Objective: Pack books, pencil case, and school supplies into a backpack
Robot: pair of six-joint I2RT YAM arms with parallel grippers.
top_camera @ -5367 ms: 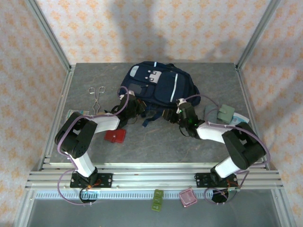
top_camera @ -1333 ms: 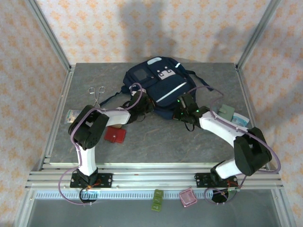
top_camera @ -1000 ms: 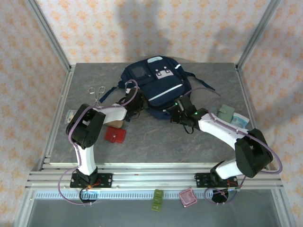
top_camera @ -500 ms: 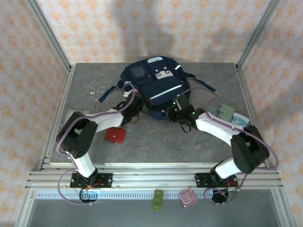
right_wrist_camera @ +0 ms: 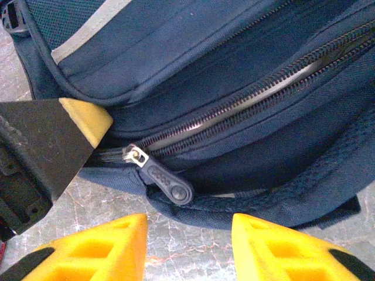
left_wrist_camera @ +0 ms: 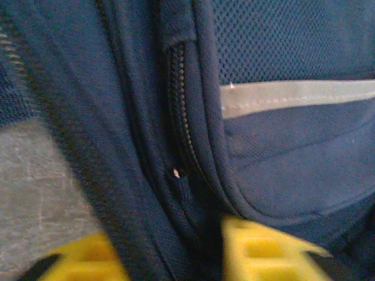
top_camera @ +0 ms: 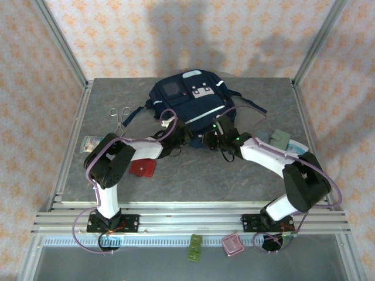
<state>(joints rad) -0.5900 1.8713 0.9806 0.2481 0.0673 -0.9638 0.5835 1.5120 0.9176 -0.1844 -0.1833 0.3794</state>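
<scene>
The navy backpack [top_camera: 190,105] lies at the table's back middle, striped front up. My left gripper [top_camera: 180,139] is at its near edge. In the left wrist view that gripper [left_wrist_camera: 173,246] has a fold of backpack [left_wrist_camera: 281,175] fabric beside the zipper [left_wrist_camera: 179,111] filling its jaws. My right gripper [top_camera: 208,139] is close beside it and stands open [right_wrist_camera: 188,225]. The grey zipper pull [right_wrist_camera: 167,181] lies just beyond its fingertips, untouched, and the zipper [right_wrist_camera: 246,105] is partly undone. A red snap pouch lies flat by the left arm. Books and pencil case are hidden.
Metal forceps [top_camera: 120,116] lie at the back left. A small pale packet [top_camera: 91,142] sits near the left edge. A grey-green item [top_camera: 280,139] and a light-blue one [top_camera: 297,148] rest at the right. Frame posts stand at the back corners.
My left gripper moved right to the bag's near edge, opened and closed on the fabric. The right gripper's jaws opened by the zipper pull. The backpack has barely shifted.
</scene>
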